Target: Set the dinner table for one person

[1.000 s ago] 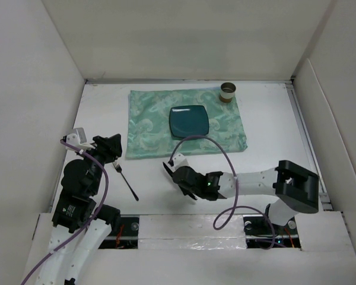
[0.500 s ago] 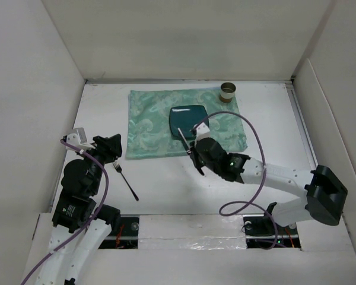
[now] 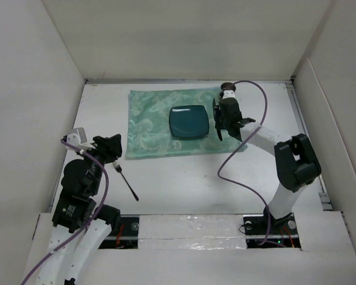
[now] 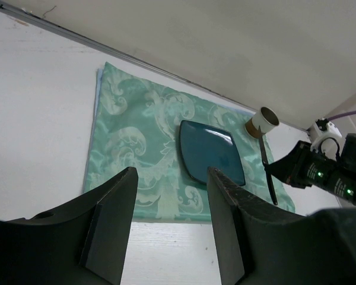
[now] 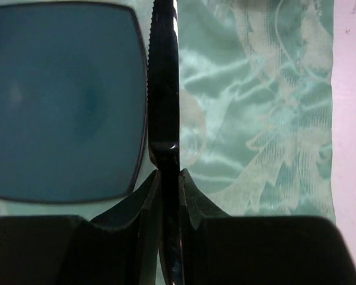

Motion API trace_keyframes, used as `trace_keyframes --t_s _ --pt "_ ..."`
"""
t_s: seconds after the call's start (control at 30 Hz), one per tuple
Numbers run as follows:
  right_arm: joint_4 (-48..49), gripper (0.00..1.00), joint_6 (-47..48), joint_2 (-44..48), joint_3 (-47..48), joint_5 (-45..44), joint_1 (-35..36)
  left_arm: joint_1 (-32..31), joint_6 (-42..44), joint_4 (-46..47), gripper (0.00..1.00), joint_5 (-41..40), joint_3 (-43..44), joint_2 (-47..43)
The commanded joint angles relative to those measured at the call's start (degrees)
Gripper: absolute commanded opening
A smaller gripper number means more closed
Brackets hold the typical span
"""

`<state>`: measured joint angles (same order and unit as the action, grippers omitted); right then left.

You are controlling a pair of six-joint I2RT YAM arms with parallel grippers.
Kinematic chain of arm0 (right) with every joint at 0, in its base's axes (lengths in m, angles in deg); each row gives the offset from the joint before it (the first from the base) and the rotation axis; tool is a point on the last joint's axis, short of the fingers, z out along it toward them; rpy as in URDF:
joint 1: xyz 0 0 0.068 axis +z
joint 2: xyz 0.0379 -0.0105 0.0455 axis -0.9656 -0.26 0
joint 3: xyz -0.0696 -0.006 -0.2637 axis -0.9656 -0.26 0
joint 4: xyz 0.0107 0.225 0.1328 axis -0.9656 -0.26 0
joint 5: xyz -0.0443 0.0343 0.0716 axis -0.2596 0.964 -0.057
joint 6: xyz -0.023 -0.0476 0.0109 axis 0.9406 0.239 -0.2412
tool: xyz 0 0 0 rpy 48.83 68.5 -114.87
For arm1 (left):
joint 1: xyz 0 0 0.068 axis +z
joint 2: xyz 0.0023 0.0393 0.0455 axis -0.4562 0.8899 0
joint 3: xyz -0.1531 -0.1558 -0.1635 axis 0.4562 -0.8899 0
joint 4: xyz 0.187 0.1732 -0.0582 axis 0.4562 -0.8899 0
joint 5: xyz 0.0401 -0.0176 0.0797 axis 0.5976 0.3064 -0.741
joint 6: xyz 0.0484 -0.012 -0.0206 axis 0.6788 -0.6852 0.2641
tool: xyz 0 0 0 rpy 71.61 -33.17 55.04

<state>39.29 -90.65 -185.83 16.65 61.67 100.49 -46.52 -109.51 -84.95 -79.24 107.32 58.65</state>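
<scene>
Black knife [image 5: 163,89] in tight right gripper [image 5: 168,178], tip toward far wall [image 3: 190,35]; left gripper [image 4: 171,178] apart.

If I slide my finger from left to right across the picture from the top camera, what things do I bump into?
fork → teal plate → black knife → small cup

Left arm crouching folded, left gripper [image 3: 111,146] half open, right arm stretching far forward, right gripper [image 3: 221,123] fingers [image 5: 143,205] clamping a knife [image 5: 164,89].
</scene>
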Motion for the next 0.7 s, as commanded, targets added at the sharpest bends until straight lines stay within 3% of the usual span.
trace_keyframes --t_s 0.0,0.2,0.57,0.67 --pt "2.4 0.00 3.0 -4.8 7.1 4.1 -3.1 0.3 0.8 2.6 0.47 0.2 -0.4 -0.3" --pt "-3.4 0.00 3.3 -12.8 15.4 5.6 -5.3 0.3 0.8 2.7 0.47 0.5 -0.5 -0.1" --pt "-4.3 0.01 0.3 -16.9 16.5 5.0 -6.6 0.3 0.8 3.0 0.47 0.5 -0.4 0.7" --pt "-4.7 0.14 0.2 -17.0 16.5 5.4 -6.6 0.3 0.8 2.5 0.47 0.5 -0.2 1.3"
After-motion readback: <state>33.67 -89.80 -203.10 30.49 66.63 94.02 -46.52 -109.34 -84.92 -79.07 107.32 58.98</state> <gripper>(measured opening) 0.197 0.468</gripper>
